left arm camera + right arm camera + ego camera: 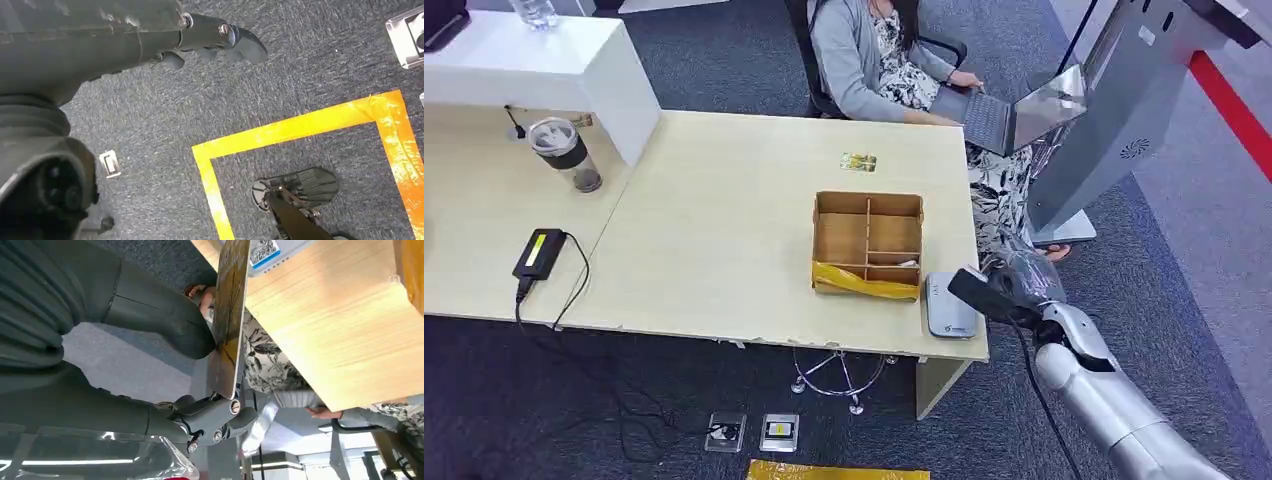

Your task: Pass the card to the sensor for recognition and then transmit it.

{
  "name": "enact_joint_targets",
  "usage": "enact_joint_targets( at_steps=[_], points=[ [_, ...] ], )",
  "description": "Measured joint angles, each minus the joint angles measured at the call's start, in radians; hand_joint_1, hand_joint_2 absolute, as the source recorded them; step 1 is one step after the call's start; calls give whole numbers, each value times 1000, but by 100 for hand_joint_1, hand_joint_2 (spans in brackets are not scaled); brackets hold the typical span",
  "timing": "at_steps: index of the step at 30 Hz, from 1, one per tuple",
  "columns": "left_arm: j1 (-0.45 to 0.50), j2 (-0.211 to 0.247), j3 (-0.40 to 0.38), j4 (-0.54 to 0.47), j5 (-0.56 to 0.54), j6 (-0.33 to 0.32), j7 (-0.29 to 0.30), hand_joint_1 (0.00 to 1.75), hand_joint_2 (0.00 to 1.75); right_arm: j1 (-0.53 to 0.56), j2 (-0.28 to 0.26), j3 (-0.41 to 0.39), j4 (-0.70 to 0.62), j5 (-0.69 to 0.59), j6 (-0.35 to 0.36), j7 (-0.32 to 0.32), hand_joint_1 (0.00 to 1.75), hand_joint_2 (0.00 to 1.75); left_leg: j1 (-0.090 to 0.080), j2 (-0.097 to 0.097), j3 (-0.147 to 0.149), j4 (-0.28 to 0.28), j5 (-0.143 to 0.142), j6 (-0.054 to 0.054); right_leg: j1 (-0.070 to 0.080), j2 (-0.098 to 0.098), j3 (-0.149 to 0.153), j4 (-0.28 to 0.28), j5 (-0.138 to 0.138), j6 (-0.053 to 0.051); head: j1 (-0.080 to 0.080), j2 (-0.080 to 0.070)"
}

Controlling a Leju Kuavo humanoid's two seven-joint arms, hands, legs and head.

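- Gold-patterned card stands edge-on in the right wrist view, pinched by the right hand: the thick grey thumb presses one face and darker fingers close on the card's lower end.
- In the head view the right hand sits at the lower right of the frame, just off the table's right end, beside the grey sensor; the card itself cannot be made out there.
- The sensor lies flat at the table's front right corner, just right of the wooden divided box; in the right wrist view its label end shows at the top of the frame, near the card's upper edge.
- A second small card lies on the table above the box, toward the far edge.
- Left hand hangs over grey carpet with yellow floor tape; its dark fingers lie loosely together, holding nothing, though whether they are curled or straight I cannot tell.
- A person sits behind the table with a laptop; a lidded cup and a black adapter sit on the left part of the table.
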Motion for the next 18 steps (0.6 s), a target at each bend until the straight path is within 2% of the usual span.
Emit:
enact_joint_targets(
  at_steps=[18],
  points=[
    [0, -5, 0, 0, 0, 1, 5, 0, 0, 6, 12, 45, 4, -48, -2, -12, 175, 175, 0, 0, 0, 0, 0, 0, 0, 0, 0, 0, 0, 0, 0, 0]
  ],
)
